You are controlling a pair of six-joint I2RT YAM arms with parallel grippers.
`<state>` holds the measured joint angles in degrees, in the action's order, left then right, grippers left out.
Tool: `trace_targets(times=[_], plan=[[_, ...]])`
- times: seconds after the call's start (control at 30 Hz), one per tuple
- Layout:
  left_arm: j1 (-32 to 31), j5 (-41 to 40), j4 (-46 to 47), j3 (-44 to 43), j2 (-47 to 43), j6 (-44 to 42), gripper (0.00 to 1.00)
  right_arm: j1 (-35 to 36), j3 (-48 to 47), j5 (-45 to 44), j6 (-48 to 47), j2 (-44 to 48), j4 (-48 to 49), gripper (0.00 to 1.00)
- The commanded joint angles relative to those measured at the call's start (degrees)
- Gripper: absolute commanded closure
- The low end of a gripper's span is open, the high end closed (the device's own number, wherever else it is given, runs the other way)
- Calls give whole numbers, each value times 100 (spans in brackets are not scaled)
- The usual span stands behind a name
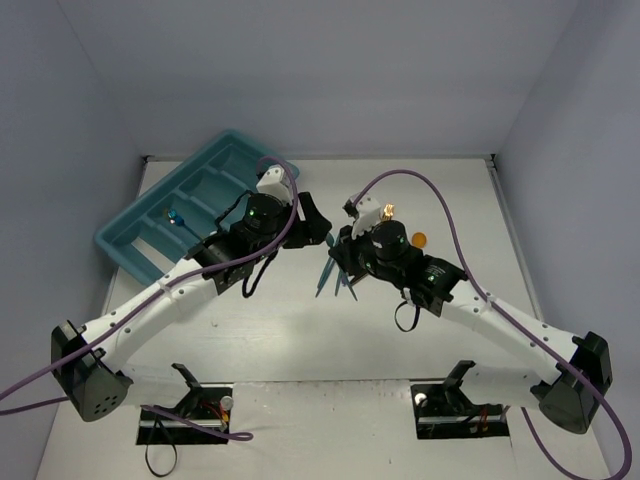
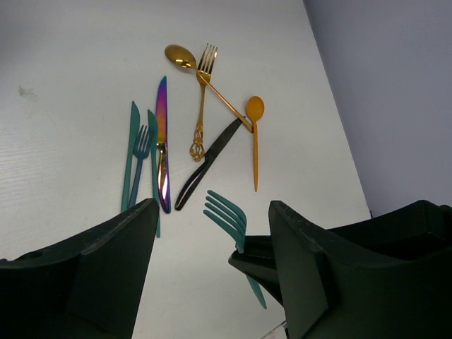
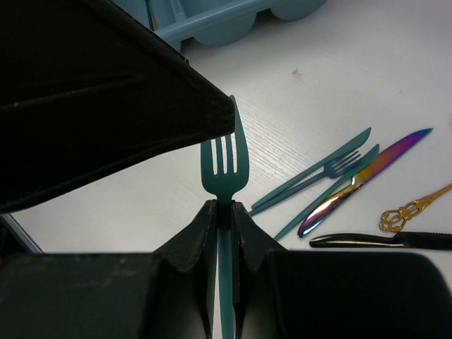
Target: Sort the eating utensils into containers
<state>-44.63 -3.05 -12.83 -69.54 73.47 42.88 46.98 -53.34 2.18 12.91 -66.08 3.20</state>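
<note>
One slim teal-blue fork (image 3: 223,166), likely light, stiff, slick: right gripper (image 3: 224,212) jaws pinched on its neck, tines up, over white counter (image 3: 339,78); left gripper (image 2: 213,208) jaws wide, tines between them. Take mid-handle.

Nothing written could be read in any of the three views. The teal tray (image 1: 205,160) showed no label, brand mark or number on its rim or walls. The utensils (image 2: 162,141) lying to the right of the tray bore no legible stamp or engraving, and the teal fork (image 3: 223,166) showed plain surfaces with no mark that could be made out.
</note>
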Motion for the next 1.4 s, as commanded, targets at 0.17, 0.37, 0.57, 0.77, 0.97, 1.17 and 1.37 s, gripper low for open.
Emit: trace_targets(times=[0.17, 0.37, 0.57, 0.77, 0.97, 1.17, 1.37], plan=[[-178, 94, 651, -130, 167, 757, 53, 109, -203, -201, -16, 131, 621, 97], [-231, 98, 738, -60, 293, 957, 68, 118, -137, -427, 10, 138, 696, 96], [-230, -155, 637, -76, 239, 994, 100, 118, -63, -534, 18, 114, 744, 83], [-41, -554, 422, 10, 19, 959, 100, 109, 8, -747, 72, 21, 737, 40], [1604, -124, 191, 253, -413, 877, 100, 102, 263, -1011, 40, 224, 719, 31], [4012, 497, 237, 177, -397, 899, 100, 39, 659, -1378, 10, 586, 608, 26], [5728, 1196, 768, -271, 667, 1507, 100, -27, 892, -1466, 81, 738, 439, 25]])
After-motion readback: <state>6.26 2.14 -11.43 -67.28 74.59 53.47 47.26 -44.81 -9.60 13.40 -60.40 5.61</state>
